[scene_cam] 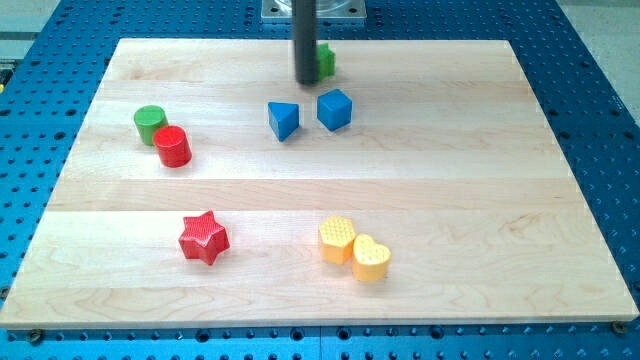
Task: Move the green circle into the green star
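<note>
pale wooden board [330,190] on a blue perforated table [600,120], filling most of the view. dark rod down from the view's top centre, no jaws to open or close, nothing gripped; my tip [306,81] low on the board near its top edge. green star [326,62] just to the view's right of the rod, partly hidden behind it, touching or nearly touching, cannot tell which. green circle [149,123] well apart from it, far toward the view's left, touching the red cylinder [173,146] at its lower right. blue triangle [284,120] and blue cube [334,109] side by side below the tip, a small gap between them. red star [204,237] alone near the view's bottom left. yellow hexagon [337,239] and yellow heart [370,258] touching near the bottom centre.
</note>
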